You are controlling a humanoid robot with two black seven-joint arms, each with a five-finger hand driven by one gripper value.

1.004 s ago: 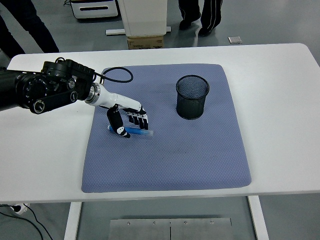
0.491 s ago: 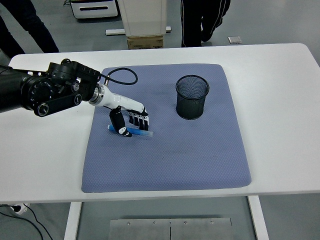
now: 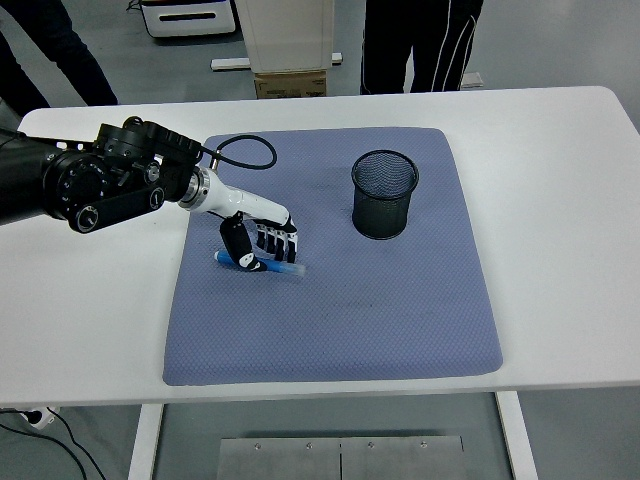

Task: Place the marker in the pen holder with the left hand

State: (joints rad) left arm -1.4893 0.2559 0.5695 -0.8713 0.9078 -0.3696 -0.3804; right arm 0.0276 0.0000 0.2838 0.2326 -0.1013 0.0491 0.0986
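Left arm (image 3: 90, 185) enters from the left edge, black and bulky at the forearm, reaching right and slightly nearward over the white table (image 3: 560, 200) onto the blue-grey mat (image 3: 340, 310). A black cable (image 3: 240, 150) loops off the wrist across the mat's far-left corner. The wrist section is white; the left hand (image 3: 258, 240) angles down toward the mat, palm facing down. Fingers (image 3: 280, 240) are curled downward side by side, the thumb opposed on the left — the hand closes around the blue marker (image 3: 262, 264), which lies flat on the mat, roughly left to right, both ends poking out from under the hand. Fingertips touch or nearly touch the marker; whether it is lifted clear of the mat cannot be told, but it looks to rest on the surface. Pen holder (image 3: 384, 194) — black mesh cup, upright — stands on the mat's far-right part, well apart from the hand, to its right. People's legs (image 3: 420, 45) in dark trousers show beyond the table's far edge, and a cardboard box (image 3: 290, 85) sits on the floor there.
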